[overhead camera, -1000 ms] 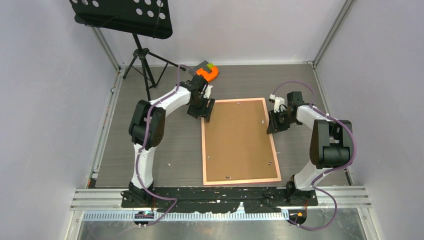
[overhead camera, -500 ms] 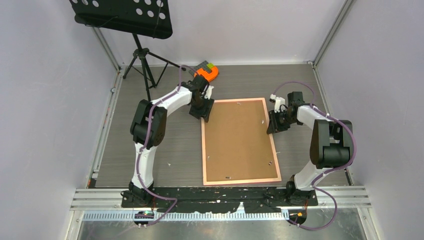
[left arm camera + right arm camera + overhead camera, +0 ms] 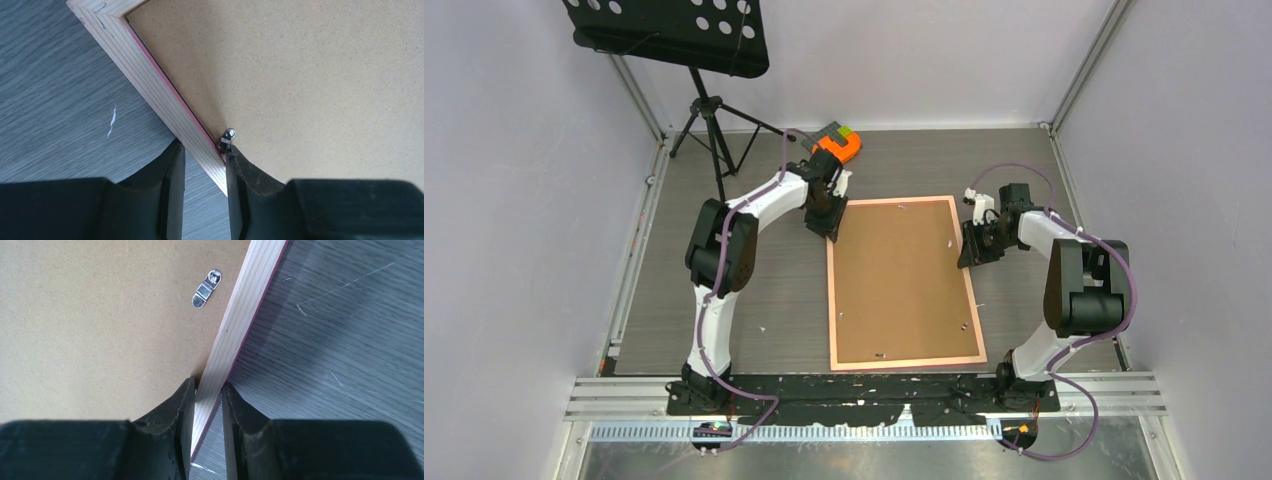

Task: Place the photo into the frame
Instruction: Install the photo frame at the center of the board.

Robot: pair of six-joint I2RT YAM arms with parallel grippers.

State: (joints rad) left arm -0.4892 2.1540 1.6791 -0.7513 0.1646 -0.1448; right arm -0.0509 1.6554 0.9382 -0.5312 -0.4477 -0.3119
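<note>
Just now my left gripper (image 3: pixel 203 148) clamped the left rail of the frame (image 3: pixel 909 363). It lies back-up, long axis near-to-far. My right gripper (image 3: pixel 208 384) pinches its right rail.

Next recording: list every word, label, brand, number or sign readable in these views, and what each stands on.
Readable text: none in any view.
Orange object: green and grey patch on top, too small to read.
Frame, backing board, metal clip: no markings visible.
</note>
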